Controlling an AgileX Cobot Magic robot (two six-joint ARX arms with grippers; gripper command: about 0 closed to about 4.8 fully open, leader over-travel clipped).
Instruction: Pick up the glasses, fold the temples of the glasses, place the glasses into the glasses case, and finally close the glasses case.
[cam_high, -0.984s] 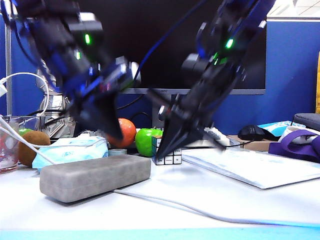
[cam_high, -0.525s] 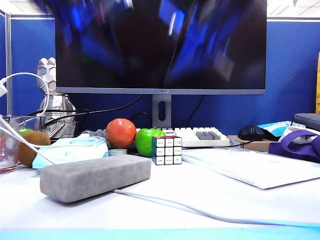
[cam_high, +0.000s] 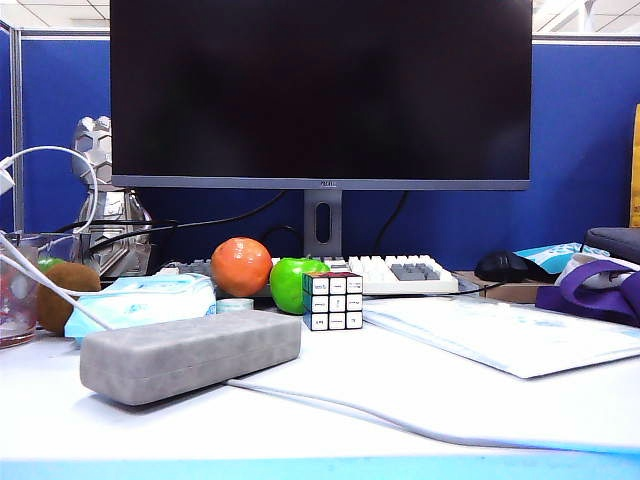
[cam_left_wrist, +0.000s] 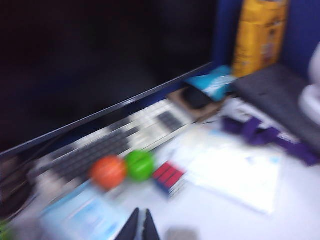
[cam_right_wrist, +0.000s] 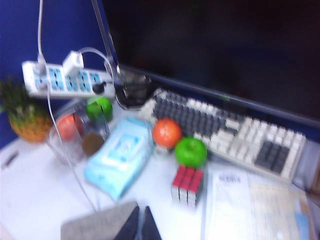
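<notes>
Final step looks done: glasses case (cam_high: 190, 355) lies shut on counter (cam_high: 420, 400), glasses not visible, presumably inside. Left claw (cam_left_wrist: 139, 226) and right claw (cam_right_wrist: 138, 224) both pinched shut, empty, high above the case. Nxt: park arms.

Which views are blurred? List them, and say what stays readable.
Exterior view: sharp, case shut, no arms visible. Left wrist view: heavily smeared, shut left gripper just readable. Right wrist view: softer blur, right gripper shut above the case.
</notes>
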